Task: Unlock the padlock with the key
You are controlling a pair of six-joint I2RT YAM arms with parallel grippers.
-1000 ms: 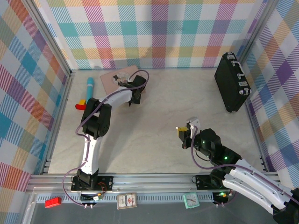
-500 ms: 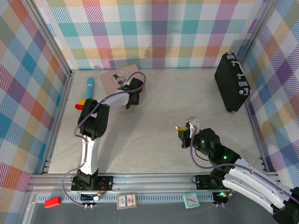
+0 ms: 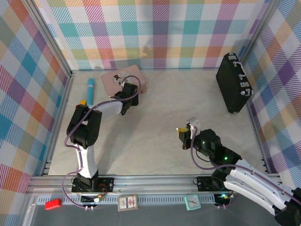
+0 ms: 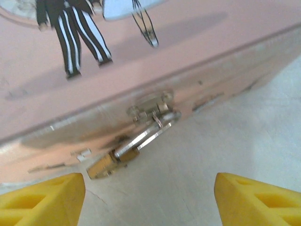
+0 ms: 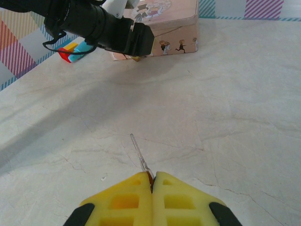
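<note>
In the left wrist view the small brass padlock [image 4: 106,165] hangs by its thin shackle [image 4: 149,132] from the hasp on the front wall of the pink tin [image 4: 188,42]. It rests tilted on the table. My left gripper [image 4: 150,202] is open just short of it, with one yellow fingertip [image 4: 44,197] at each side and only bare table between them. From above, the left gripper [image 3: 130,92] sits at the tin [image 3: 117,77]. My right gripper [image 5: 152,181] is shut on the slim key [image 5: 139,151], whose blade points ahead over the table. From above it [image 3: 183,134] is mid-table, far from the tin.
A black case [image 3: 233,82] lies at the back right. A blue cylinder [image 3: 90,88] and a red-and-yellow block [image 3: 83,102] lie by the left wall. In the right wrist view the left arm [image 5: 94,23] stands in front of the tin [image 5: 169,19].
The left arm has swung its wrist to the left and a little nearer, uncovering more of the pink tin. The right arm has held still with the key.
</note>
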